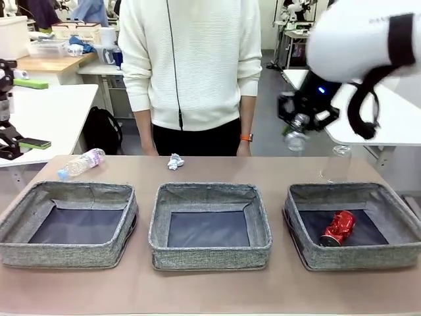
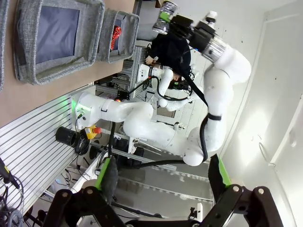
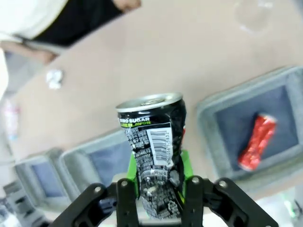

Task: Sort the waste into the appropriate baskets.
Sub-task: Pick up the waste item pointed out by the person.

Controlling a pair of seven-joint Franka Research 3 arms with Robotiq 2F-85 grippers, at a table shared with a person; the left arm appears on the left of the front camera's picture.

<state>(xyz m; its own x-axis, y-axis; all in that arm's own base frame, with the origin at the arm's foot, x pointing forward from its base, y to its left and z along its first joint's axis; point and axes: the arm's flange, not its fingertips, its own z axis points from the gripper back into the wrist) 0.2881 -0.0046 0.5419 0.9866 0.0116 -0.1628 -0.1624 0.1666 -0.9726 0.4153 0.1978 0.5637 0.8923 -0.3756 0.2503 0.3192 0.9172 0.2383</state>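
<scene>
Since the dark printed can (image 3: 152,142) sat pinched low on its dented body between the green pads of the right tool (image 3: 159,172), I read the step in hand as the carry and drop. From the front, the can hung in the air beyond the far rim of the right basket (image 1: 352,191), toward its far left corner and well above the counter (image 1: 210,293). That basket already held the crushed red can (image 1: 337,228), so I judged it the proper home for this one.

To do it well, I wanted the can brought nearer, over the dark bottom and beside the red can rather than on it. Then it should be lowered between the soft walls before the pads parted. Let go from that height, I reckoned, it could bounce out. A clear bottle (image 1: 339,161) stood just behind the basket, almost under the tool, and I meant to stay above it. With so low a grip, slow moves seemed wise.

The left tool (image 2: 163,189) stood wide, holding nothing. The paper ball (image 1: 175,161) and the pink-labelled bottle (image 1: 80,163) lay on the counter's far side.
</scene>
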